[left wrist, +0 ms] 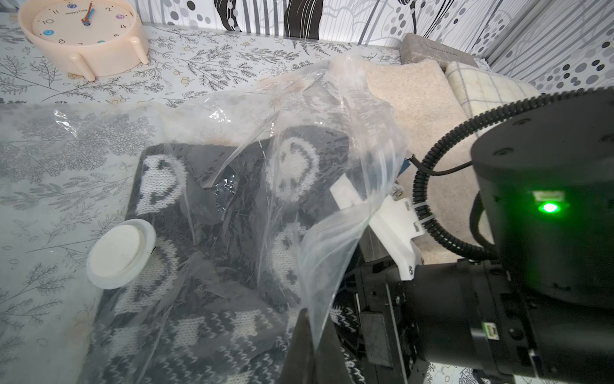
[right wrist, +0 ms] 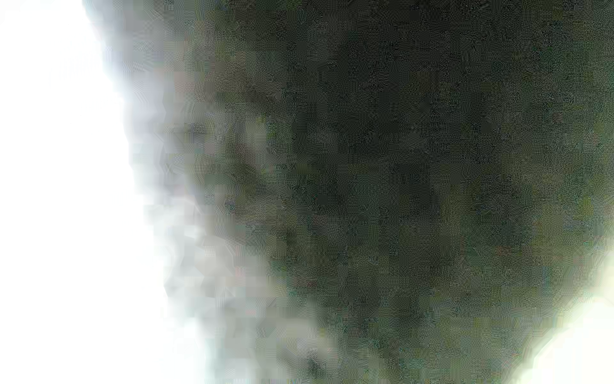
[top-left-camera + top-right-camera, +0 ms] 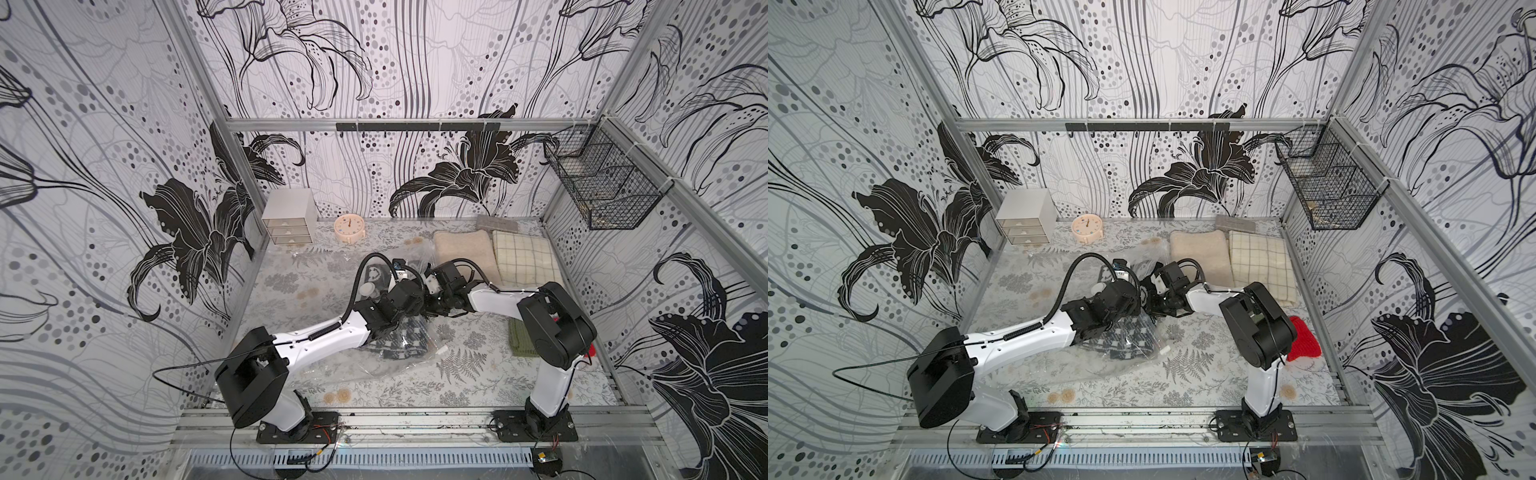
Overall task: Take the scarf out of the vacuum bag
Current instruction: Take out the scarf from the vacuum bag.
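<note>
Two robot arms meet over the middle of a fern-printed desk point(image 3: 291, 291), above the vacuum bag point(image 3: 401, 368), a clear crinkled bag lying there with a dark scarf point(image 3: 397, 345) of white knitted patterns inside. The left wrist view shows the left claw point(image 1: 310, 335) closed, pinching a raised flap of the bag's plastic, with the scarf just beyond it under the film and the round white valve disc point(image 1: 121, 256) on the bag farther off. The right claw point(image 1: 360, 309) sits just beside it at the bag's mouth, close to the scarf. Its jaws are hidden, so I cannot tell whether it grips anything. The right wrist view is only a dark blur. A top view shows a small white zip slider point(image 3: 441, 352) at the bag's edge and a green cloth point(image 3: 521, 340) by the right arm. A top view shows a red knitted piece point(image 3: 1304, 345) behind that arm.
</note>
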You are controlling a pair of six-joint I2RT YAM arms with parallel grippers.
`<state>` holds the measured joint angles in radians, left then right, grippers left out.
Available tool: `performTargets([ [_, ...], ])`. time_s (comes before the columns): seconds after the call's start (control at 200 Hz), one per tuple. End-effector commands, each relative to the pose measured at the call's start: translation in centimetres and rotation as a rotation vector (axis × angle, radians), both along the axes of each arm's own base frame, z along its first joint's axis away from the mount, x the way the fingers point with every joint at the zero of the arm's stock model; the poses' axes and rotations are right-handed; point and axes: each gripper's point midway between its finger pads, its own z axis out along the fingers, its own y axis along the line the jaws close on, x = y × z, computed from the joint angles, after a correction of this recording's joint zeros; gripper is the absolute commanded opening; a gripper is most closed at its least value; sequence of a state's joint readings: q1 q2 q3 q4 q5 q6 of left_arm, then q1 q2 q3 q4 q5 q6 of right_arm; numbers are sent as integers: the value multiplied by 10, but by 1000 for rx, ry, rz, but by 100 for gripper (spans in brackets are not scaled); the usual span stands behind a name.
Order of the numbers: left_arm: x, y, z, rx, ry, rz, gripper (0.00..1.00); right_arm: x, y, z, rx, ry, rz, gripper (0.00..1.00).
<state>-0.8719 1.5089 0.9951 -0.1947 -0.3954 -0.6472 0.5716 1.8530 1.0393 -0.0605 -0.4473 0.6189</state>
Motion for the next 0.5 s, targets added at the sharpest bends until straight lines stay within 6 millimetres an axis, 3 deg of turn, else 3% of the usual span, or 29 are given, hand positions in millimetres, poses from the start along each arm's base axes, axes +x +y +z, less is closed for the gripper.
performTargets([
  [0.0, 1, -4, 14, -33, -30, -9, 0, 2, -13, 10, -22, -47, -23, 0],
  [0.215, 0, -9, 9, -40, -12, -24, 0, 3, -15, 17, -3, -66, -22, 0],
  [0.496, 0, -8, 4, -38, -5, -20, 0, 4, -13, 9, -2, -50, -22, 0],
])
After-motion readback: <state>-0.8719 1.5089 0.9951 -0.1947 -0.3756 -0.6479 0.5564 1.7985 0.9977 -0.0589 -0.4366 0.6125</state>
